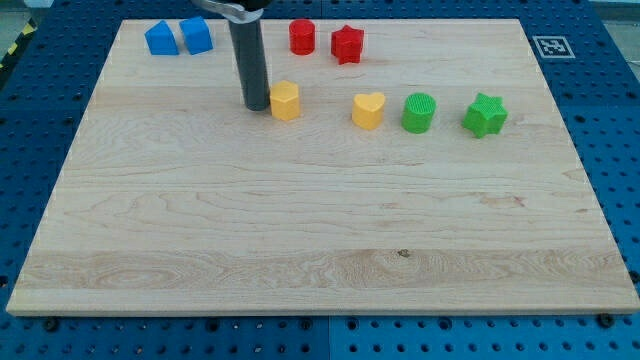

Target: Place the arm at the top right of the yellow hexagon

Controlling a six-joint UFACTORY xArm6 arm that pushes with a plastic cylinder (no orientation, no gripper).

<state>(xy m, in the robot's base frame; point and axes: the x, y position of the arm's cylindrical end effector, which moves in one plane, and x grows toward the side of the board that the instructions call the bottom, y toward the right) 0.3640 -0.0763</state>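
Wooden board carried the yellow hexagon; my tip, a jawless rod, stood touching at its nine o'clock, the two o'clock goal unreached.

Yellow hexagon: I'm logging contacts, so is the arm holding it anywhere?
Nothing is held; the arm has no claw. My tip stands just to the view's left of the yellow hexagon, close beside it; whether they touch cannot be told.

Pale wooden board with two blue, two red, two yellow, two green blocks.
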